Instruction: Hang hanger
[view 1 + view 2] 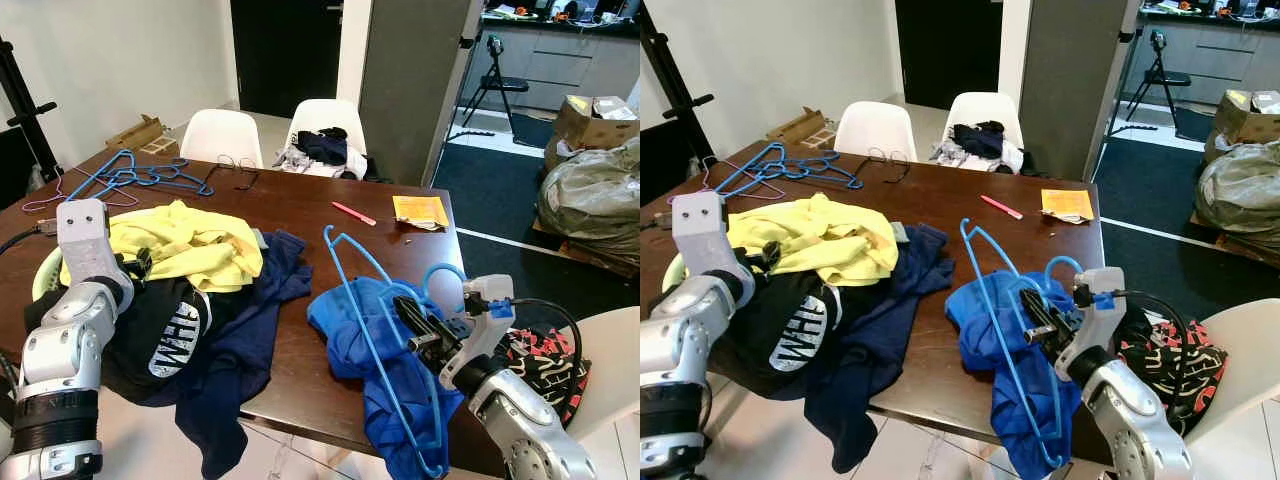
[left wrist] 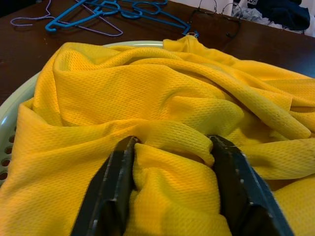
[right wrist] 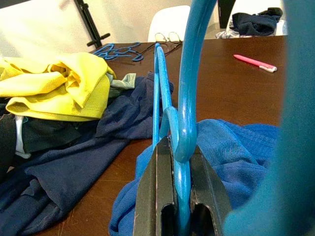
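the right tool (image 1: 420, 330) is clamped on the blue hanger (image 1: 365, 290) just below its hook, over the blue shirt (image 1: 350, 330) at the tabletop (image 1: 300, 205) edge. light, stiff, probably slippery plastic. the left tool (image 2: 172, 182) stands apart, pressed into the yellow shirt (image 2: 147, 98).

On the table (image 1: 300, 205), a shirt (image 1: 195, 243) lies at the left over a basket (image 2: 12, 110), with more clothes (image 1: 235, 330) before it hanging off the near edge. Right of them lies another shirt (image 1: 350, 330) — a hanger (image 1: 365, 300) across it. Behind, at the far left, lie more hangers (image 1: 130, 175); a pen (image 1: 353, 213) and paper (image 1: 420, 210) lie far right. Two chairs (image 1: 222, 137) stand beyond — one holds clothes.
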### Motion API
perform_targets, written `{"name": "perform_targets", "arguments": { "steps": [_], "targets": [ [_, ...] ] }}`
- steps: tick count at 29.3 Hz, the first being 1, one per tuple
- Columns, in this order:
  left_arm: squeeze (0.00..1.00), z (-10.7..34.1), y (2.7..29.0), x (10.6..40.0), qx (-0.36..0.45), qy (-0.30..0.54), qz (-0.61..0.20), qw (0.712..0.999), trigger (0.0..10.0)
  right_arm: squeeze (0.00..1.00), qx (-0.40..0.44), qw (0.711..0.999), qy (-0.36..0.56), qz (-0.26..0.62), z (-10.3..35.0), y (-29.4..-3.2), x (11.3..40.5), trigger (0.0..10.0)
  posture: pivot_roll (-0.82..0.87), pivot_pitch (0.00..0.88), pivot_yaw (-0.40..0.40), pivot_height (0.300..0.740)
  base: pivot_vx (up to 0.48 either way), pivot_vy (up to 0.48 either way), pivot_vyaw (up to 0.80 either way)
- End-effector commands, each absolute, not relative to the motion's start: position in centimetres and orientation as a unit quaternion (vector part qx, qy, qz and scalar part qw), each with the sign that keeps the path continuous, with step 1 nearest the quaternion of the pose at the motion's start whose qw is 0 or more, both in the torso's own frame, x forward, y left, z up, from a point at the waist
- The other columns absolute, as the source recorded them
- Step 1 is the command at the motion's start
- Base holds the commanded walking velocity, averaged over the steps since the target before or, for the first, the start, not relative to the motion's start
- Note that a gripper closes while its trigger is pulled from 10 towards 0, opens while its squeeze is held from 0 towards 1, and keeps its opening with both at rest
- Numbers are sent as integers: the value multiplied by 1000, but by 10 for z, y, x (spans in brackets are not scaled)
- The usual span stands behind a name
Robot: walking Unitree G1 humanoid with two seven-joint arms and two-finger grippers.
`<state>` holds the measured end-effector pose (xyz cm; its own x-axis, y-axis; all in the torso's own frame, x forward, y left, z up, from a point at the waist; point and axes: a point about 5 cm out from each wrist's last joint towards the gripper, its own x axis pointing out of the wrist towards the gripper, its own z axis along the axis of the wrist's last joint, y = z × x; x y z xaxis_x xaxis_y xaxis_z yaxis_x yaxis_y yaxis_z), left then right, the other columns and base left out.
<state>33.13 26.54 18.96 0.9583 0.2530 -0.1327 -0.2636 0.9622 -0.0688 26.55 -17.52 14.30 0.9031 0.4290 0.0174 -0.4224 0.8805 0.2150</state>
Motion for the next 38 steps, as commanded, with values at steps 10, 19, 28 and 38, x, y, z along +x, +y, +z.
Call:
{"name": "perform_targets", "arguments": {
  "steps": [10,19,28,38],
  "targets": [
    [0,225,262,338,-40,-1,116,992,0,0,112,970,16,215,144,-177,266,10000,2,0,-19,740,0,0,0],
    [0,326,251,342,55,-177,80,979,0,0,116,970,14,214,143,-177,268,10000,8,0,-17,740,0,0,0],
    [0,453,231,304,190,-395,111,892,0,0,119,970,14,212,142,-177,269,10000,15,0,-21,740,0,0,0],
    [0,437,190,309,315,-394,57,862,0,0,124,969,14,211,141,-177,269,10000,19,0,-20,740,0,0,0]
  ]
}}
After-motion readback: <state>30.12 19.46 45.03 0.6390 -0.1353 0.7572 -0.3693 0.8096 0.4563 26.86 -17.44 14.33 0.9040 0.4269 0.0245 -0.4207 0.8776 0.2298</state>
